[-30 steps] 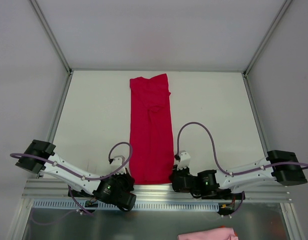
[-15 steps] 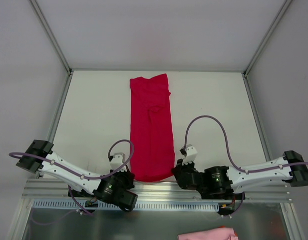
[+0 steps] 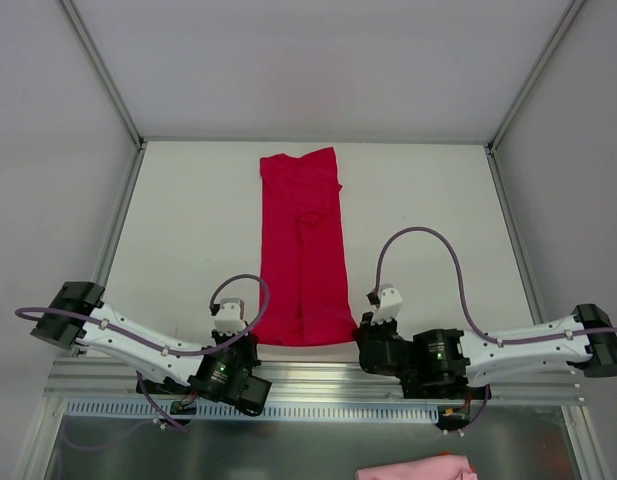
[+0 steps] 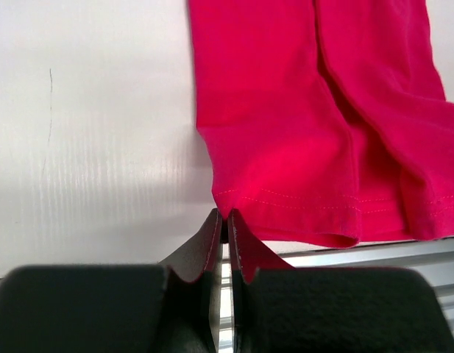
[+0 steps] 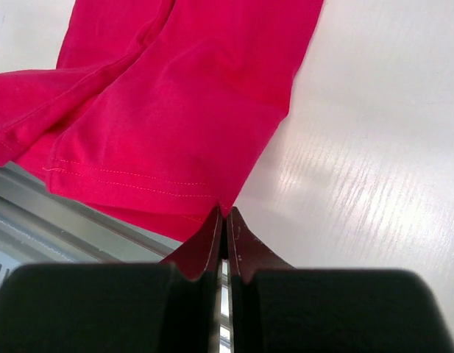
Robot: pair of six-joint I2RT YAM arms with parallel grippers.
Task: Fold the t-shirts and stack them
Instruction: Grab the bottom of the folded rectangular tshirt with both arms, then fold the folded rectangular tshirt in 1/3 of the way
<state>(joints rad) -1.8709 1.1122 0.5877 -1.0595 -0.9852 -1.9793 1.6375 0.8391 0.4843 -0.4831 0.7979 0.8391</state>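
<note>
The crimson-red soft cloth t-shirt (image 3: 303,250) ran out of the left wrist view at 12 and 3 o'clock. It ran out of the right wrist view at 12 and 9 o'clock, so neither view showed its far end. The bit of hem corner pinched by the left claw (image 4: 225,220) and by the right claw (image 5: 225,219) was hidden inside the tightly closed tips. From above, both claws' tips were too small to make out. The black finger bases (image 4: 87,309) at 6 o'clock in both wrist views were blurred. A pale pink crumpled cloth (image 3: 413,468) was cut off at 6 o'clock in the top view; what it was could not be told. The right arm's black outer joint (image 3: 608,350) was clipped at 3 o'clock.
</note>
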